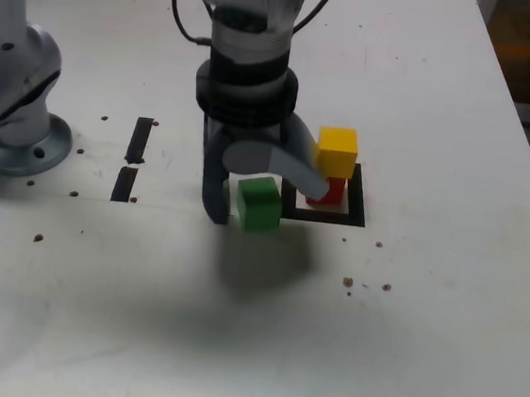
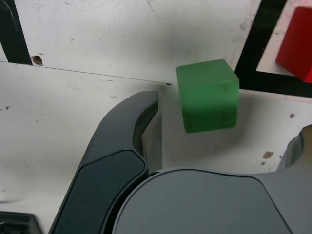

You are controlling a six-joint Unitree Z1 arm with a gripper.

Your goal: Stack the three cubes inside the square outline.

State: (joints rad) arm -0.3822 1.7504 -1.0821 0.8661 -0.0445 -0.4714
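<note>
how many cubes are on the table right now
3. The yellow cube sits on the red cube inside the square outline. The green cube lies on the table just outside the outline, between the open jaws.

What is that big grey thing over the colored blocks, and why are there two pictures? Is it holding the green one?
The grey thing is a robot arm, and at its end is a hand with two curved fingers. One picture is taken from a camera beside the table, looking at the whole scene. The other comes from a small camera on the robot's wrist, so you look down past its fingers.

On the white table there is a square outline of black tape. Inside it a yellow cube sits on top of a red cube. A green cube stands on the table just outside the square.

The hand is open around the green cube, with a gap on each side, so it is not holding it yet.
</note>
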